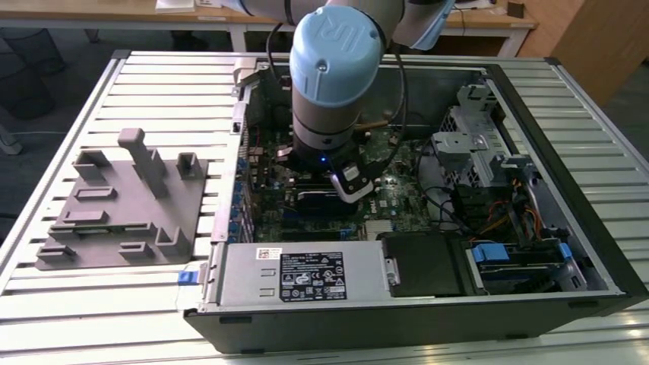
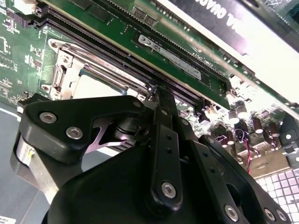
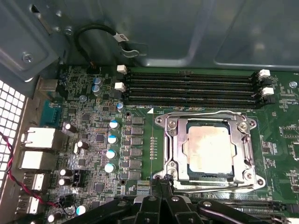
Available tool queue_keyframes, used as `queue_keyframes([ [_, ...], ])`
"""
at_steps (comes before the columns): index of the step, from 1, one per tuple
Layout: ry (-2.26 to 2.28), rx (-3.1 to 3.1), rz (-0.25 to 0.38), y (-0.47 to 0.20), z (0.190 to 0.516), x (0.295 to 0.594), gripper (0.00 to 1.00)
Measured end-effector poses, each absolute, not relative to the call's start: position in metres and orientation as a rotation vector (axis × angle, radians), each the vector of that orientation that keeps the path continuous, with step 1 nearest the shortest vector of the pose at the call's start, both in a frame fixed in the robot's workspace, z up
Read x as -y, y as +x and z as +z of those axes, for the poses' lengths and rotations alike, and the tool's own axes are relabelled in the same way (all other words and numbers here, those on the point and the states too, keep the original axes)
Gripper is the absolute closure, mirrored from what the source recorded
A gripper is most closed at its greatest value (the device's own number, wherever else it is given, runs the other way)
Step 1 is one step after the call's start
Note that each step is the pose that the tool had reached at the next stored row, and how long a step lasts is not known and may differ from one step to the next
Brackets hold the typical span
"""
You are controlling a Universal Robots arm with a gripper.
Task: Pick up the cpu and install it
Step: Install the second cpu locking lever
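First wrist view shows the cpu (image 3: 209, 148) already seated inside the socket frame (image 3: 208, 150), with the gripper (image 3: 161, 186) just beside that frame, jaws pressed together and empty, so placement looks done and latching remains.

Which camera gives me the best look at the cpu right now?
The first wrist view: the cpu lies flat and fully visible inside the socket frame on the motherboard. In the second wrist view, part of the cpu shows beyond the gripper. In the exterior view, the arm stands over that spot.
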State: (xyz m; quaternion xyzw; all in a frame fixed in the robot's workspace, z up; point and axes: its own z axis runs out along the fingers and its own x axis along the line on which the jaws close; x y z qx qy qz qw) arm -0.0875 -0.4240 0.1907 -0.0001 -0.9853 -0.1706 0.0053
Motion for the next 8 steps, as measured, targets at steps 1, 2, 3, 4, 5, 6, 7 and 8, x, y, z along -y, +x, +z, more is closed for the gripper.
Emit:
queue_keyframes([
  [1, 0.000, 3.085, -0.535, -0.0875, 0.1905, 0.4240, 0.89],
  [2, 0.000, 3.085, -0.535, -0.0876, 0.1903, 0.4240, 0.89],
  [3, 0.000, 3.085, -0.535, -0.0875, 0.1902, 0.4240, 0.89],
  [4, 0.000, 3.085, -0.535, -0.0875, 0.1902, 0.4239, 0.89],
  [5, 0.000, 3.085, -0.536, -0.0875, 0.1901, 0.4238, 0.89],
  [6, 0.000, 3.085, -0.536, -0.0875, 0.1901, 0.4236, 0.89],
  [7, 0.000, 3.085, -0.536, -0.0876, 0.1901, 0.4234, 0.89],
  [8, 0.000, 3.085, -0.536, -0.0876, 0.1902, 0.4231, 0.89],
])
